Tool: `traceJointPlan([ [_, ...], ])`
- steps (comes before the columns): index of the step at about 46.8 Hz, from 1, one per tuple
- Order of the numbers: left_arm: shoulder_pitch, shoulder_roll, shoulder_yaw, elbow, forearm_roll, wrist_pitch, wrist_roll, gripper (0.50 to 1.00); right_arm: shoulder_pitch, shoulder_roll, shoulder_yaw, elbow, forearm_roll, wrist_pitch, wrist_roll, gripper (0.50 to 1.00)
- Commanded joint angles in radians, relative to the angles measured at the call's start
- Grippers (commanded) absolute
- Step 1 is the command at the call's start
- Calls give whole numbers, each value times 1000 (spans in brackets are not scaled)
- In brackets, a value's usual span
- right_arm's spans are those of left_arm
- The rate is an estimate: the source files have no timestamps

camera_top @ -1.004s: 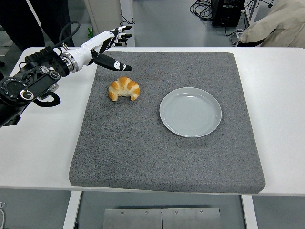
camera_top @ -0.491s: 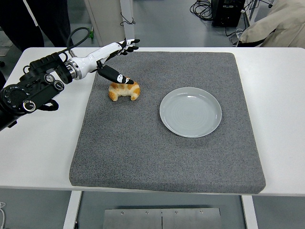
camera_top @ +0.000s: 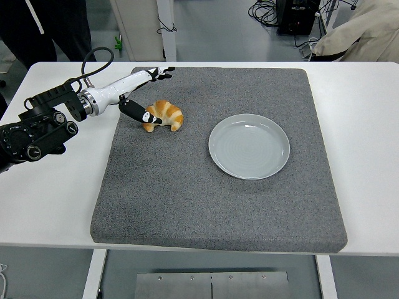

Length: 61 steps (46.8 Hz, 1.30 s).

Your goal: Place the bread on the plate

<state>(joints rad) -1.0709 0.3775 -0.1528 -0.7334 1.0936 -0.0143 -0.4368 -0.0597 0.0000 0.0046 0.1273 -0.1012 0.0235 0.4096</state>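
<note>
Currently my left hand [camera_top: 142, 93] is positioned at the bread [camera_top: 163, 116], a croissant lying on the grey mat [camera_top: 218, 205] toward its far-left area. The hand's state: the 4 fingers [camera_top: 161, 73] are extended and spread, pointing away over the far side of the croissant, while the thumb [camera_top: 140, 112] is lowered towards the croissant's near-left end. Nothing is enclosed; the hand is open and has no grip on the bread. The croissant rests flat on the mat, well apart from the plate [camera_top: 249, 146], which sits to its right on the same mat and holds nothing. The mat lies on the white counter [camera_top: 368, 124]. My right hand is not in view. A person [camera_top: 43, 25] in dark clothing stands beyond the counter's far-left corner, clear of the work area. Task progress, as I judge it: the approach is still under way, and the grasp has not begun, with the 5 digits not yet closed. Remaining steps: finish the approach, close the fingers around the croissant, lift it clear of the mat, carry it right to the plate, lower it onto the plate's centre, and release. Neither lift nor transfer is done at this point.
</note>
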Motion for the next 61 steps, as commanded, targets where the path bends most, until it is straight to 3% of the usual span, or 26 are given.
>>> traceJointPlan([
  [1,-6,-2,33,0,-6,1,1,972,0,0,0,0,0,-1,0,1000],
  [33,-6,-2,45,5,-15,10,13,975,0,0,0,0,0,-1,0,1000],
  [39,-7,-5,88,8,-14,56,21,975,0,0,0,0,0,-1,0,1000],
  [45,-6,-15,114,8,-17,119,62,975,0,0,0,0,0,1,0,1000],
  [61,-4,-42,114,12,-20,128,70,972,0,0,0,0,0,-1,0,1000],
])
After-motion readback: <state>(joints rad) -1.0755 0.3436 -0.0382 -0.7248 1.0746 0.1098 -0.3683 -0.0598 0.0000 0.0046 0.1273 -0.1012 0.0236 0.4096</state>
